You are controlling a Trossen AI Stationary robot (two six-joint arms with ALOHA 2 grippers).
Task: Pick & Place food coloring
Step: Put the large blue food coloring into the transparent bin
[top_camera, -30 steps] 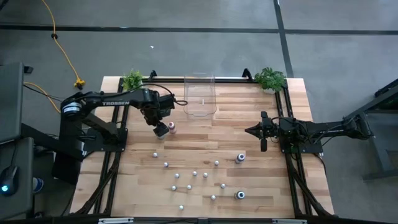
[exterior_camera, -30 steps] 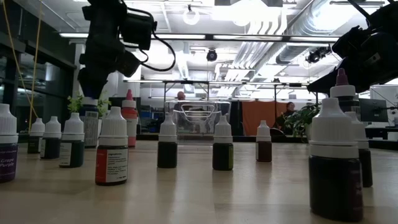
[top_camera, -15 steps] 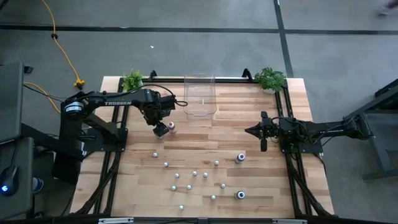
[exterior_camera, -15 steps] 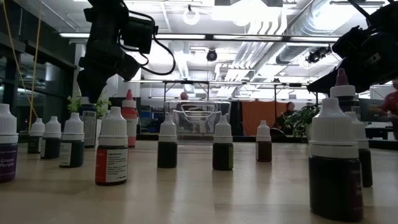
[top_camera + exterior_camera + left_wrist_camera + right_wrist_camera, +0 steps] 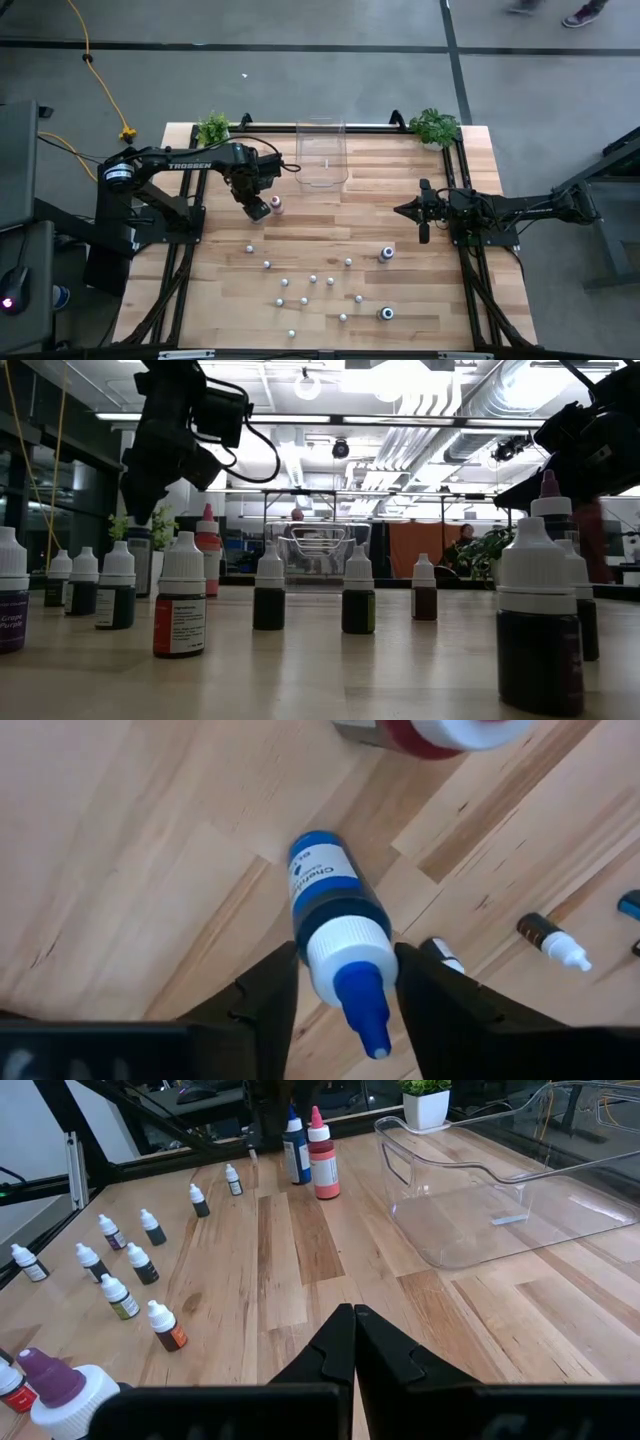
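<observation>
A blue food coloring bottle (image 5: 335,905) with a white collar and blue tip stands upright on the table's far left part. A red bottle (image 5: 277,205) stands right beside it. My left gripper (image 5: 345,952) points down over the blue bottle, shut on its top; in the high view the gripper (image 5: 256,207) hides the bottle. Several tiny bottles (image 5: 310,285) stand scattered over the near half. My right gripper (image 5: 353,1342) is shut on nothing and hangs level above the table's right side (image 5: 410,210). My left gripper pinches the blue bottle's white collar (image 5: 322,952), just under the tip, one finger on each side. The fingers come from above, pointing steeply down. The bottle stands upright with its base on the table.
A clear plastic bin (image 5: 322,155) stands at the far middle, right of the left gripper. Small potted plants (image 5: 213,128) (image 5: 434,125) sit at the two far corners. Two larger dark bottles (image 5: 385,254) (image 5: 386,314) stand at the near right.
My left gripper has stayed over the blue bottle, and its fingers have drawn together onto the bottle's top. The bottle has kept standing where it was.
</observation>
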